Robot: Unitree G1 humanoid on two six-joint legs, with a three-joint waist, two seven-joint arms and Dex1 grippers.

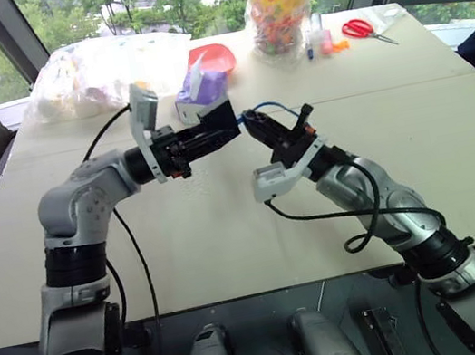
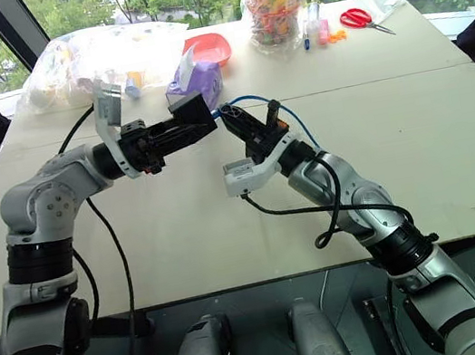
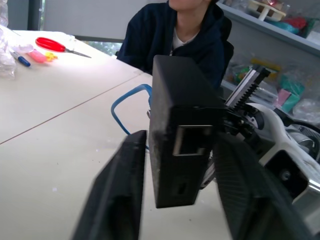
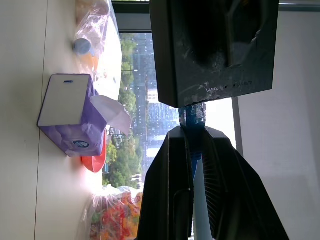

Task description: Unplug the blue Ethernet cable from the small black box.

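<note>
The small matte black rectangular plastic box (image 3: pixel 182 135) is held above the middle of the pale beige table (image 1: pixel 232 252), clamped between the two black fingers of the left gripper (image 1: pixel 227 126), which reaches in from about nine o'clock. At the box's three o'clock side, the right gripper (image 4: pixel 194 150) is seen closed on the thin bright blue Ethernet cable (image 1: pixel 269 107), pinching it just behind the plug, which in the right wrist view appears seated in the box. The cable's loop arcs away beyond the right gripper. The task is judged to be at the point of separation: both grasps are made, but the plug has not yet been drawn out, so the pull apart is left. On the table, a purple tissue box (image 2: pixel 195 82) is seen at twelve o'clock of the grippers, with a red bowl (image 2: pixel 208 49) beyond it, a clear jar of coloured sweets (image 2: pixel 275 1), red-handled scissors (image 2: pixel 362 19) at two o'clock and a clear plastic bag (image 2: pixel 97 60) at eleven o'clock. Large windows onto green trees are seen behind, and a person in a dark top (image 3: pixel 175 42) is seated at the table's edge.
</note>
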